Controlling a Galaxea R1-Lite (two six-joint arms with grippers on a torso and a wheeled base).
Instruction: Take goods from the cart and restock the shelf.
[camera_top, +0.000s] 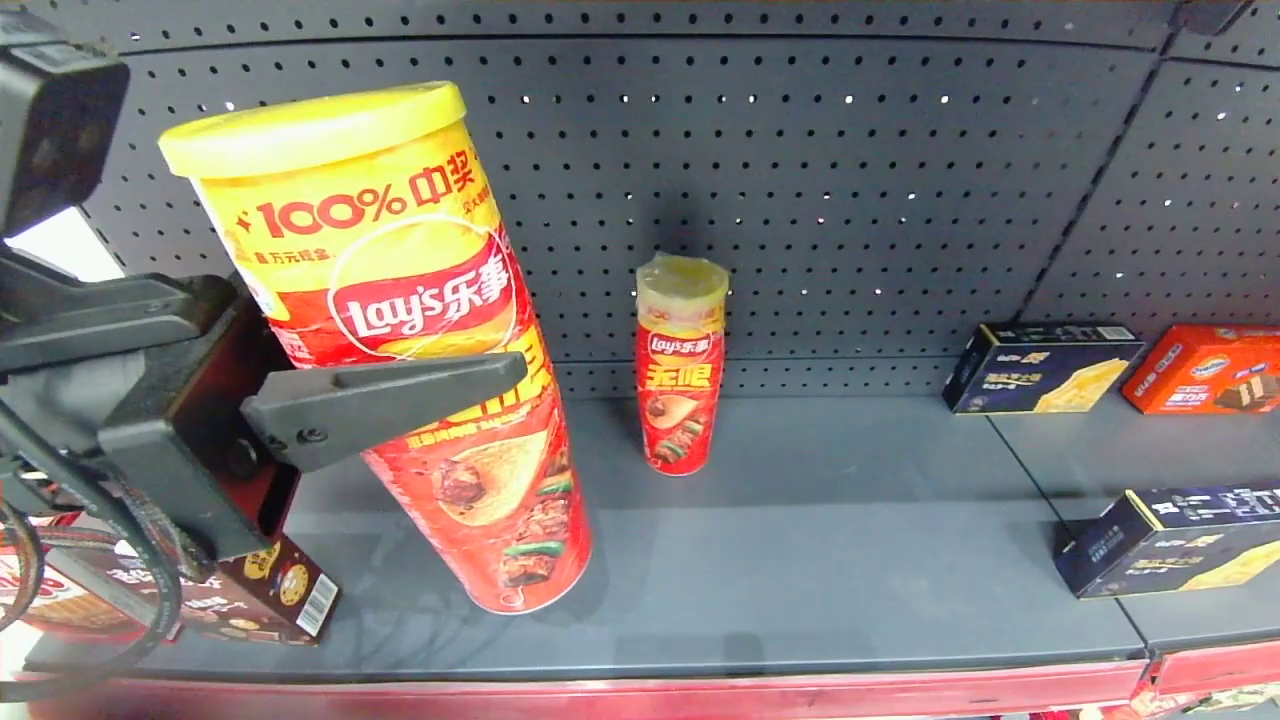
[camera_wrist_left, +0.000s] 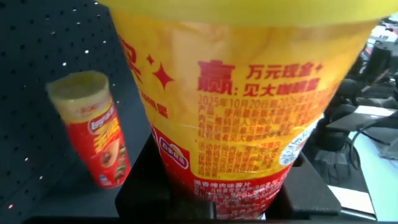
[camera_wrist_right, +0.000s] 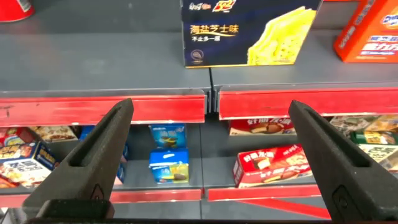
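Left gripper (camera_top: 440, 370) is gripping the tall red-and-yellow cardboard chip canister with a yellow plastic lid (camera_top: 400, 260) at mid-body, fingers (camera_top: 400, 400) holding it. The lid is leaning toward 11 o'clock and the base is sitting low at the grey metal shelf (camera_top: 820, 560), probably for placing near the matching upright canister (camera_top: 681, 365) at 2 o'clock. Right gripper (camera_wrist_right: 211, 106) is hanging with fingers spread wide, facing a dark blue box (camera_wrist_right: 249, 31).

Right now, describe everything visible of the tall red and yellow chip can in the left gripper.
The tall red and yellow chip can is a cylinder, yellow lid on, with food pictures. It leans, top toward the robot's left, clamped at mid height by the left gripper. Its base meets or nears the grey shelf.
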